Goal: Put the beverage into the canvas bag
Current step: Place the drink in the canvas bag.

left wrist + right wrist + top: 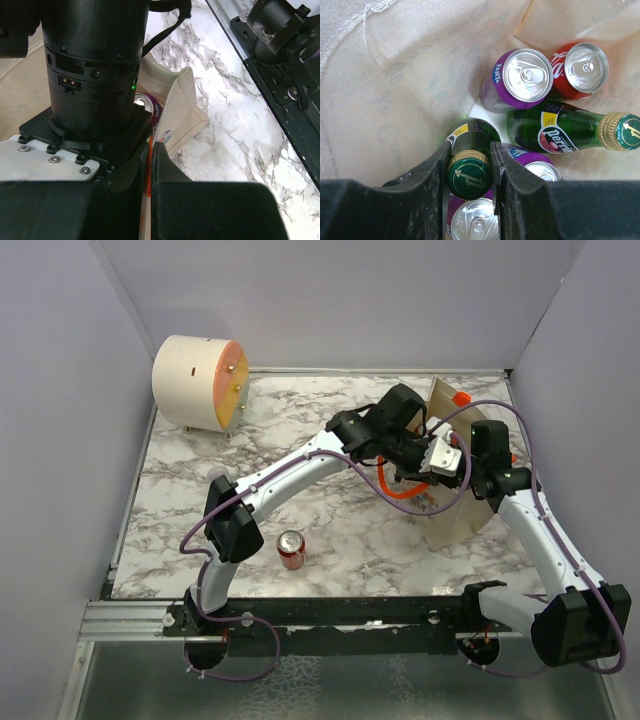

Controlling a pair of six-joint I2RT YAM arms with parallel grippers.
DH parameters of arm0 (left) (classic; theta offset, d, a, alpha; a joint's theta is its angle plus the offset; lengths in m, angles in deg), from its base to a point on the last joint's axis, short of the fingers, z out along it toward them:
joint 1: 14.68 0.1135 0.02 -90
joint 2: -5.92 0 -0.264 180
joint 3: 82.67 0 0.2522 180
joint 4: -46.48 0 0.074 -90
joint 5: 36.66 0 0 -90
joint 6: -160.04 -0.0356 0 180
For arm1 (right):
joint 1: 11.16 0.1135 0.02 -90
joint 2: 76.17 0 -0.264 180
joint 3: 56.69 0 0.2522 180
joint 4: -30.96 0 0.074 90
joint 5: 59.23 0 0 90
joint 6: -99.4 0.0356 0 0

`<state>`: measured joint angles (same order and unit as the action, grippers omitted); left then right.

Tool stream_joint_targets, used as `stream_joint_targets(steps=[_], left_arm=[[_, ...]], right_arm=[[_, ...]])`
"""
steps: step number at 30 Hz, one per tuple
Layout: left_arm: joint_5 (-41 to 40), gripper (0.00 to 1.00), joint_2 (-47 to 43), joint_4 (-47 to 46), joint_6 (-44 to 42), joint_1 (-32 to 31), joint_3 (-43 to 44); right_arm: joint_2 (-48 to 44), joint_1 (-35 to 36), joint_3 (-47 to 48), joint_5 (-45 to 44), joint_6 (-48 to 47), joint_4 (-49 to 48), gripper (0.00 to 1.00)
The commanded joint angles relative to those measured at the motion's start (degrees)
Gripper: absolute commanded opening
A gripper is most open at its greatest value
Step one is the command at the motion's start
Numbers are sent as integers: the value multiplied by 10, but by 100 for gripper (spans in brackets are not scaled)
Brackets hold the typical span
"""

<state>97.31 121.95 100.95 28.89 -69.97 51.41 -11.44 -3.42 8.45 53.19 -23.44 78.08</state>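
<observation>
green glass bottle (468,175) clamped in right gripper (470,155), down inside the canvas bag (395,90)

right jaws are pinched on the bottle's neck, just under its green and gold cap, which faces the wrist cam. packed around it in the bag i see a purple fanta can (520,80), a red cola can (580,67) touching it, a second green bottle (570,131) lying on its side, another purple can (535,167) just beside the right finger and a silver can top (472,222) under the held bottle.

left gripper (149,165): jaws together with the bag's orange handle (148,190) caught in the seam, so i read it as pinched on that strap at the bag mouth.

top cam: both wrists crowd the bag opening at the right rear of the marble table (300,440). a lone red can (291,549) stands near the front edge, well apart from the bag. a cream drum (200,383) with an orange face sits at the far left corner.
</observation>
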Motion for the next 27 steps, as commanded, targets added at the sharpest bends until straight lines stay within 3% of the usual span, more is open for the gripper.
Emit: stream_joint_targets(steps=[1,20,27], left_arm=[[95,0,-87,-103,7,-5,60],[106,0,-96,-134,39,-6,74],[112,0,-106,-109,10,-8,45]], right_arm=[[27,-6,-43,-32,-14,129,1],[18,-6,-40,-9,-21,151,3],[25,-6,-33,3,-25,159,4]])
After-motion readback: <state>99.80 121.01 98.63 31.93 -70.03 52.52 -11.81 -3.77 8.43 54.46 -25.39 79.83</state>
